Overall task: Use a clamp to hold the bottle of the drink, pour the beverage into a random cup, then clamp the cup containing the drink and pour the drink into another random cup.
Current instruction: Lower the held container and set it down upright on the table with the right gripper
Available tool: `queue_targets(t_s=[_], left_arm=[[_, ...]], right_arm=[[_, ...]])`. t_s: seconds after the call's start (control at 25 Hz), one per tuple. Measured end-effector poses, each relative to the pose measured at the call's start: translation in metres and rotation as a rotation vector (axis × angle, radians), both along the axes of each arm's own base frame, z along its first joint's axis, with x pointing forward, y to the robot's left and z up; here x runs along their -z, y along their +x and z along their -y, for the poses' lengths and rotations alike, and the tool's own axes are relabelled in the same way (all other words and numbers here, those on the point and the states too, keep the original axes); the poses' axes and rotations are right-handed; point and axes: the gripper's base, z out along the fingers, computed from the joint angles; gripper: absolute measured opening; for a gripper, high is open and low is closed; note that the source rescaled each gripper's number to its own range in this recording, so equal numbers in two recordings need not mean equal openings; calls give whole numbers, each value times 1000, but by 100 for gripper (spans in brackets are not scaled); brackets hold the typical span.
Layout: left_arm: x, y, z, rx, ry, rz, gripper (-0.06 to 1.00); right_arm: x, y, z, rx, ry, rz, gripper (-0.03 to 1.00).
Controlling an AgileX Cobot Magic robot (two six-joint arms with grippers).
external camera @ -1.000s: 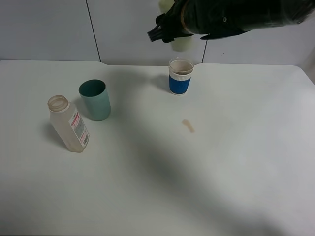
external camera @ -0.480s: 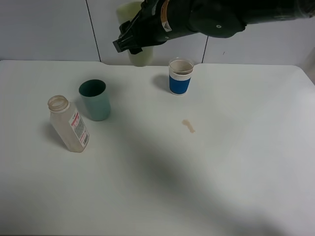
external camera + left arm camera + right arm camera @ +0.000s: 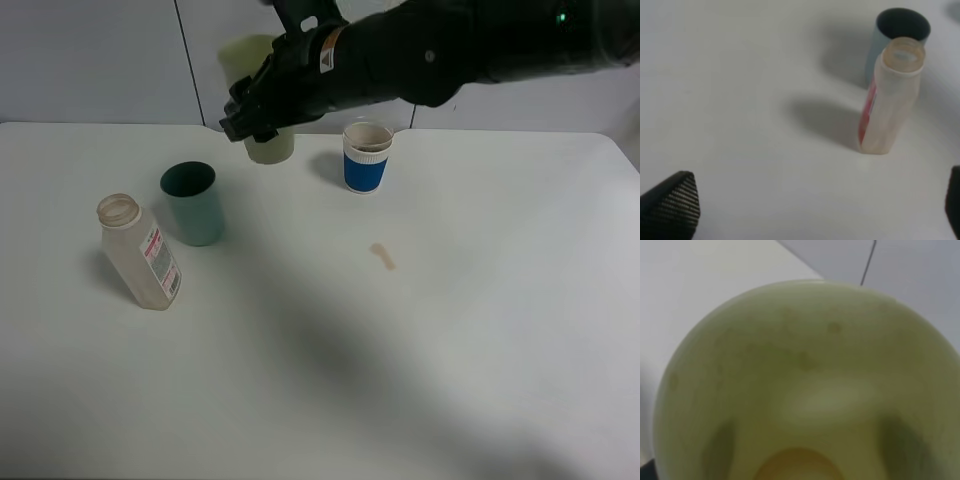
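Pouring looks done: my right gripper clamps the yellow cup beside the blue cup; setting down remains. Left gripper gapes.

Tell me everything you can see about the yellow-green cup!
The yellow-green cup is a plain, pale tumbler with no handle, and looks like slightly see-through plastic. The right gripper is shut on it, holding it above the back of the white table, left of the blue cup. The arm hides part of it. From the right wrist view its inside has faint brown speckles and a little brownish drink at the bottom.
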Motion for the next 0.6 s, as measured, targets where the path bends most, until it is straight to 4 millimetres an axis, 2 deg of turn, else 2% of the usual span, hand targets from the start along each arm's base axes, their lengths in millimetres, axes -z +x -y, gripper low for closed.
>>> queue_targets(t_s=[0.32, 0.6], left_arm=[[0, 0, 0, 0, 0, 0, 100], [0, 0, 0, 0, 0, 0, 100]], right_arm=[[48, -23, 12, -26, 21, 17, 1], [78, -44, 24, -51, 39, 36, 1]])
